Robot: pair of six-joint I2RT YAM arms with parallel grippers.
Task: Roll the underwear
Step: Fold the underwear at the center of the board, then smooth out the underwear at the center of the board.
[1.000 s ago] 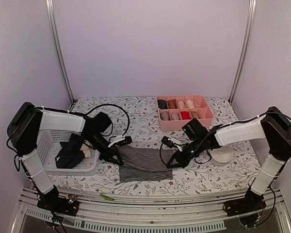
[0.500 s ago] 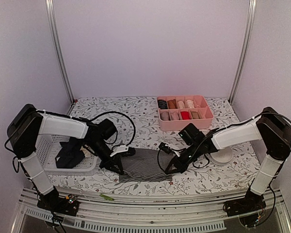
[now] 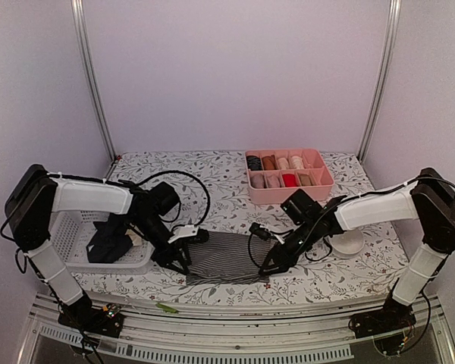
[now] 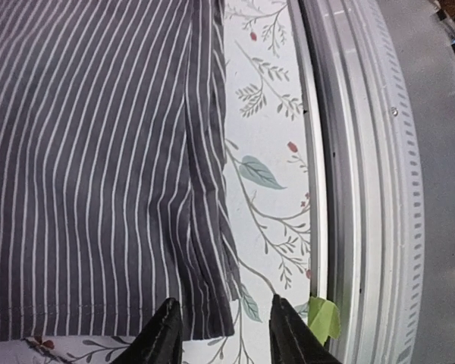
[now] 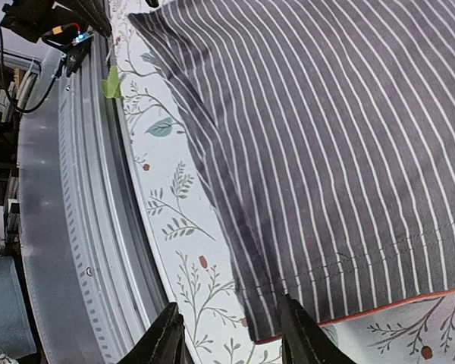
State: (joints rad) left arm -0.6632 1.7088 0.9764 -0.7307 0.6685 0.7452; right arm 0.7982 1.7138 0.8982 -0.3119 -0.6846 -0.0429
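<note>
Underwear, the grey-and-white striped piece, lies spread flat on the flowered table in the lower middle of the top view. We see the left gripper at its left edge and the right gripper at its right edge. Each has its fingers parted partway, with a corner of the cloth lying between them and not clamped.

Pretty clearly a robotics lab booth, not a home: blank pale wall panels framed by aluminium posts, a slotted metal rail along the near edge, two robot arms trailing loose black cables, and a floral-print cover over the surface.
</note>
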